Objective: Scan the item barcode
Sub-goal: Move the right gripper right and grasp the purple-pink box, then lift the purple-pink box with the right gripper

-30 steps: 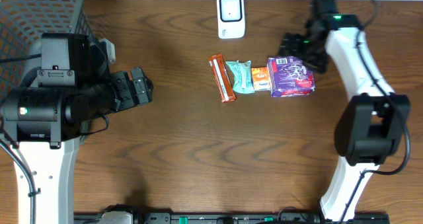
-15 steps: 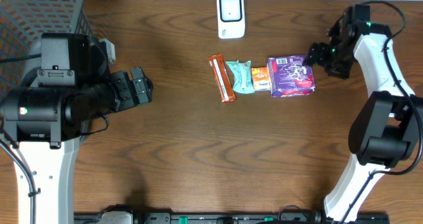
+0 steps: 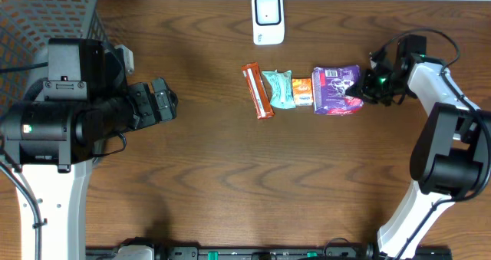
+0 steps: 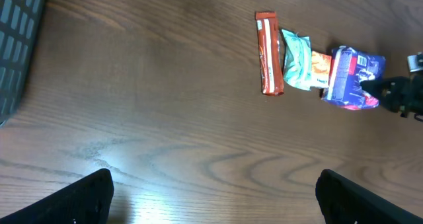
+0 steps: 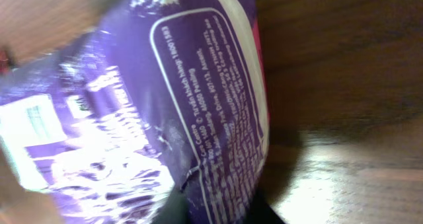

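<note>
Your left gripper point(image 3: 166, 100) hangs over the left of the table point(image 3: 215, 176), jaws spread wide and holding nothing. The purple packet point(image 3: 335, 90) lies right of the snack row point(image 3: 278, 90), nearly square from overhead, so its long axis is hard to call. Your right gripper point(image 3: 367, 87) is clamped on its right edge, and the wrist view shows only blurred print, with the fingertips mostly cut off.

A wooden table point(image 3: 230, 183) carries a white scanner point(image 3: 268, 18) at the far middle. Nearer, side by side from left to right, lie a red bar point(image 3: 258, 90), teal packet point(image 3: 278, 89), orange packet point(image 3: 303, 91) and purple pack point(image 3: 336, 90).
</note>
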